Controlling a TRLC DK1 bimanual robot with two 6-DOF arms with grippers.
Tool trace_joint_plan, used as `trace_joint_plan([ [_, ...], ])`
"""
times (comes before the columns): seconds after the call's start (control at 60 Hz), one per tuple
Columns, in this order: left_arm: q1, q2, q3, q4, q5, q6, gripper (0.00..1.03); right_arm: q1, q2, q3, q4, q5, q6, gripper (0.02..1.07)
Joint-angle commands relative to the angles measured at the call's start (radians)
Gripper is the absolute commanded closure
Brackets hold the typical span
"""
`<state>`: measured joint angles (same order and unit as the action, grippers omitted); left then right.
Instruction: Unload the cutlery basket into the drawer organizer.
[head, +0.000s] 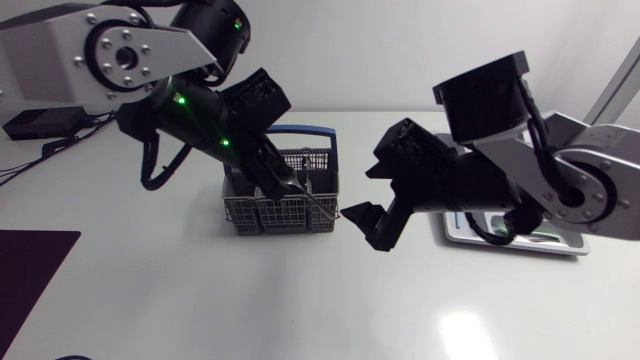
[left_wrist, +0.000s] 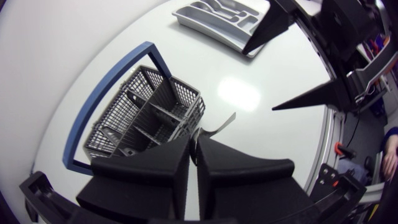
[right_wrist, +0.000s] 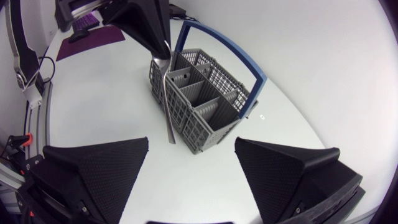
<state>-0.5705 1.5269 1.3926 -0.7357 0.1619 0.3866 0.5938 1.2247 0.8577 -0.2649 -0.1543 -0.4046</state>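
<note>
The left arm (head: 190, 115) comes in from the left edge and slants down over the grey mesh cutlery basket (head: 283, 205), green lights glowing on its black link. The left tool (head: 290, 190) is pinched narrow, its 2 fingers clamping the head of a silver cutlery piece (right_wrist: 166, 106). The piece hangs along the basket's outer mesh wall; whether it touches cannot be told. The right arm (head: 500, 190) reaches in from the right. The right tool (head: 372, 228) stands wide and holds nothing, just beside the basket above the white desk (head: 200, 300). The basket's blue handle (left_wrist: 99, 106) leans away from the right tool. The grey drawer organizer (head: 520, 243) lies under the right arm, well apart from the basket.
</note>
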Motion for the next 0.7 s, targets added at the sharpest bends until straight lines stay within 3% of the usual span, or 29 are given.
trace_joint_plan([
  [0.0,0.009,0.062,0.083,-0.025,0.053,-0.118,1.0,0.014,-0.047,-0.055,0.0,0.027,-0.026,0.07],
  [0.183,0.037,0.159,0.166,-0.083,0.225,-0.222,1.0,0.015,-0.079,-0.106,0.03,0.032,-0.042,0.07],
  [0.417,0.029,0.208,0.183,-0.111,0.286,-0.269,1.0,0.074,-0.04,-0.14,0.116,0.096,-0.057,0.14],
  [0.683,0.026,0.234,0.195,-0.143,0.34,-0.29,1.0,0.129,0.059,-0.117,0.19,0.16,-0.079,0.38],
])
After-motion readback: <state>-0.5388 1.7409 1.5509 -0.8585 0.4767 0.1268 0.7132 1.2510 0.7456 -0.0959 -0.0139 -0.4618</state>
